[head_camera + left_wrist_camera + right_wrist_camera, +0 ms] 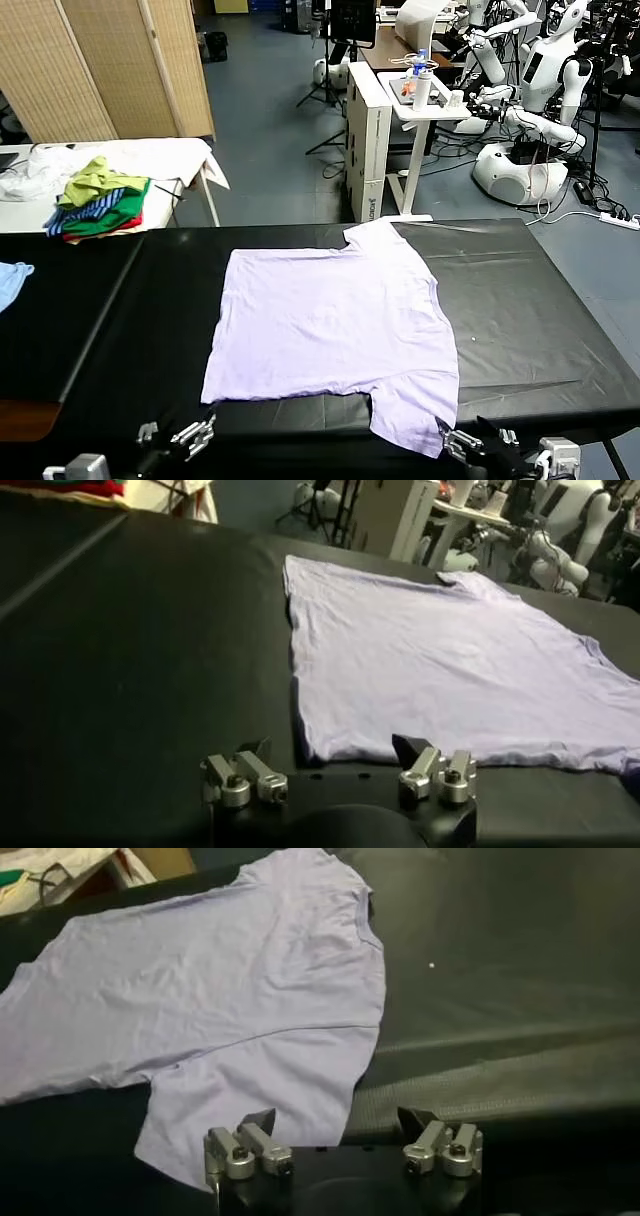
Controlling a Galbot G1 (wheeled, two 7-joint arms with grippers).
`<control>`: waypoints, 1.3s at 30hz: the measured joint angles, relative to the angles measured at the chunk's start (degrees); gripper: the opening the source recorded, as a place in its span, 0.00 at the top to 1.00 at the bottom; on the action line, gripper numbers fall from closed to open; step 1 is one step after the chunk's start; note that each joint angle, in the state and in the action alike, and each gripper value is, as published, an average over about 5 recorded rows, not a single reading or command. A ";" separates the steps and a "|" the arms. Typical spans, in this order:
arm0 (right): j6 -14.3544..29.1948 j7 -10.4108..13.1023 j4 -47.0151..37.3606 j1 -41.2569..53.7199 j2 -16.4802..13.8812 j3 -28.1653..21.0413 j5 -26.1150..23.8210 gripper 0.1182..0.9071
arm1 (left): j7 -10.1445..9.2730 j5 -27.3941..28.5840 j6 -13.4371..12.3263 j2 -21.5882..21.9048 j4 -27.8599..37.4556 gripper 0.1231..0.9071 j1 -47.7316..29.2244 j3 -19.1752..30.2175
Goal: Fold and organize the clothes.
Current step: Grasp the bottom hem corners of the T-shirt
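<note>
On the black table (540, 330) in your head view, the T-shirt (330, 330) is lying spread flat, plain side up, neck toward the right side of the table and one sleeve hanging toward the near edge. Your left gripper (180, 438) is sitting low at the near edge, just off the shirt's near left corner, and your right gripper (485, 445) is sitting beside the near sleeve; neither is touching the cloth. A pile of clothes (100, 205) is resting on the white table (170, 160) beyond the far left corner, and a light blue garment (12, 278) is showing at the left edge.

Through your left wrist view, the left gripper (338, 775) is hovering with its fingers spread wide and nothing between them, just short of the T-shirt (440, 660) hem.

Through your right wrist view, the right gripper (342, 1146) is likewise holding its fingers wide apart and empty, with the T-shirt (220, 978) sleeve lying just beyond one finger.
</note>
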 joint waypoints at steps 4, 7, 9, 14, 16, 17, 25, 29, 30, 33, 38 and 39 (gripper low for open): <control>-0.06 0.20 -0.58 1.18 0.34 -1.44 -1.34 0.00 | -0.24 0.43 -0.29 -0.44 1.12 0.00 -1.20 0.52; -0.21 0.31 -1.05 1.83 0.81 -2.78 -2.25 0.00 | -0.38 0.41 -0.59 -0.65 2.46 0.00 -2.38 0.75; -0.28 0.32 -1.26 1.86 1.11 -3.49 -2.67 0.00 | -0.40 0.37 -0.85 -0.66 3.39 0.00 -3.08 0.80; -0.35 0.32 -1.61 1.62 1.57 -4.49 -3.21 0.08 | -0.43 0.37 -1.21 -0.64 5.27 0.02 -4.02 0.91; -0.35 0.30 -1.72 1.57 1.62 -4.68 -3.33 0.15 | -0.44 0.42 -1.24 -0.68 5.61 0.09 -4.07 1.09; -0.35 0.28 -1.81 1.58 1.64 -4.78 -3.40 0.18 | -0.44 0.47 -1.25 -0.70 5.69 0.14 -4.05 1.19; -0.32 0.16 -2.05 1.33 1.69 -5.38 -3.75 0.55 | -0.56 0.91 -1.49 -0.88 6.44 0.46 -4.16 1.50; -0.34 0.10 -1.69 1.02 1.60 -5.29 -3.70 0.85 | -0.55 0.96 -1.52 -0.91 6.47 0.73 -3.89 1.49; -0.35 0.10 -1.55 0.90 1.55 -5.19 -3.67 0.89 | -0.54 0.96 -1.50 -0.93 6.43 0.79 -3.82 1.50; -0.53 0.38 -0.95 0.28 1.42 -4.74 -3.60 0.97 | -0.51 0.99 -1.46 -1.04 6.11 0.93 -3.56 1.53; -2.36 2.02 1.30 -2.26 1.26 -3.71 -3.59 0.97 | -0.85 1.95 -1.43 -1.36 4.68 0.97 -2.32 1.45; -2.80 2.31 1.85 -2.94 1.24 -3.51 -3.62 0.97 | -1.07 2.21 -1.43 -1.38 4.30 0.97 -1.92 1.36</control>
